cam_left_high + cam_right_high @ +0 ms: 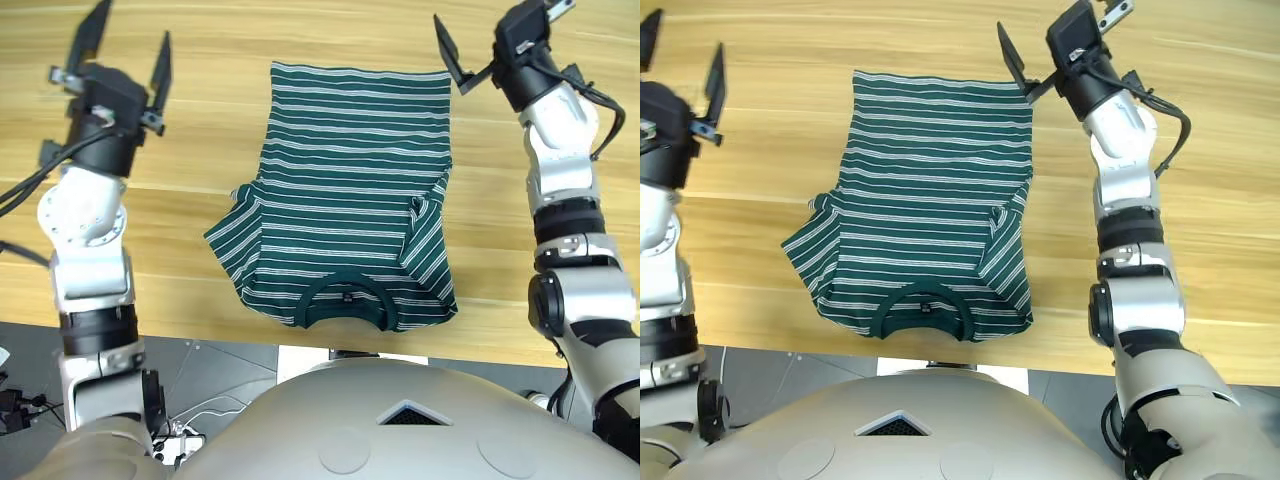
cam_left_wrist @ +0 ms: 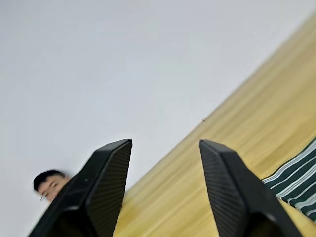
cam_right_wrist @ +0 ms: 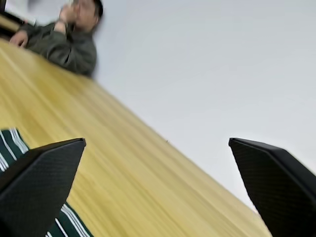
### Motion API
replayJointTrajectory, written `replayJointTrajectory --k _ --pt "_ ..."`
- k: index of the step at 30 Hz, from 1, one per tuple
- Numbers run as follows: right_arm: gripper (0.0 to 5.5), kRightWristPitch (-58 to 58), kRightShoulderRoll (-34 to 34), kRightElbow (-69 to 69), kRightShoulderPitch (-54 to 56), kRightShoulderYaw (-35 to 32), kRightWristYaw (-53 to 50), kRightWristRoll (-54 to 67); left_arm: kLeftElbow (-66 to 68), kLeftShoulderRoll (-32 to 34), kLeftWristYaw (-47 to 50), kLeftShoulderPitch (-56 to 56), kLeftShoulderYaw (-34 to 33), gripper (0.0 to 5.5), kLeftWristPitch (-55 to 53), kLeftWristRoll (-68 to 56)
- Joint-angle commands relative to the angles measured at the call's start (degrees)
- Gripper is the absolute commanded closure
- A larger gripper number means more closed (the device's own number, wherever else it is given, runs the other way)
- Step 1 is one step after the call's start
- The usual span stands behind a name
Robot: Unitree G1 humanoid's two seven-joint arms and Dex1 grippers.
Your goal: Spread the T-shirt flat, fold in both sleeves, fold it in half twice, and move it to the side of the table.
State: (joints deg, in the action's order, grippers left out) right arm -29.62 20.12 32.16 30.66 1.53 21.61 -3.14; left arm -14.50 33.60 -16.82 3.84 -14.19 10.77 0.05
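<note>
T-shirt (image 1: 350, 200) collar-first at table (image 1: 150, 250) near edge, wood showing either side, left gripper (image 2: 166, 141), right gripper (image 3: 157, 140) splayed, holding nothing, flanking hem

The T-shirt (image 1: 345, 190) was dark green, crossed from hem to shoulders by thin white stripes, some of them close-set in groups; on the sleeves the same stripes ran at a slant. Its collar (image 1: 345, 298) was a plain, unstriped band of the same dark green. The counter (image 1: 220, 60) was light honey-coloured wood, its fine straight grain streaked in paler and darker yellow. The fingers (image 2: 106, 187) of the left gripper (image 2: 165, 143) were matte black with a fine cross-hatched weave, as were those of the right gripper (image 3: 157, 143). The wall (image 2: 123, 59) was a flat pale grey. The floor (image 1: 230, 365) was dark grey.
</note>
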Motion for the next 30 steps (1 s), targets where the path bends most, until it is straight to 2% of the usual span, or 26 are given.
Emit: replayJointTrajectory --k 1,3,5,7,10,15,25,30 --pt "0.12 8.19 4.48 -19.77 -8.61 -6.18 0.69 6.2 -17.97 -4.29 -3.4 21.41 -6.85 2.94 -10.07 -11.39" --pt "0.12 12.05 6.31 -27.2 -11.12 -9.6 -0.19 8.1 -25.78 -9.99 -1.61 33.02 -13.27 2.94 -14.7 -22.99" --pt "0.12 15.52 7.68 -33.82 -13.54 -12.22 -0.82 9.04 -30.31 -15.49 2.31 39.84 -16.17 2.94 -18.11 -40.94" --pt "0.12 18.35 8.24 -38.22 -14.1 -13.32 -1.32 9.59 -30.94 -20.11 3.85 44.34 -13.43 2.94 -20.33 -51.29" --pt "0.12 21.43 8.12 -41.6 -13.76 -13.57 -1.79 9.41 -25.7 -23.87 7.07 45.77 -10.73 2.94 -24.98 -59.09" --pt "0.12 24.22 7.75 -44.45 -14.68 -13.34 -2.44 8.53 -15.49 -25.3 10.85 41.54 -8.89 2.94 -29.41 -58.52" --pt "0.12 24.44 8.32 -44.23 -13.96 -12.49 -1.78 8.06 -9.89 -25.62 8.68 36.32 -1.61 2.94 -33.61 -51.76" --pt "0.12 24.29 8.26 -44.24 -14.27 -12.32 -1.73 8.07 -6.47 -25.62 8.82 33.49 -1.84 2.94 -33.73 -49.29"
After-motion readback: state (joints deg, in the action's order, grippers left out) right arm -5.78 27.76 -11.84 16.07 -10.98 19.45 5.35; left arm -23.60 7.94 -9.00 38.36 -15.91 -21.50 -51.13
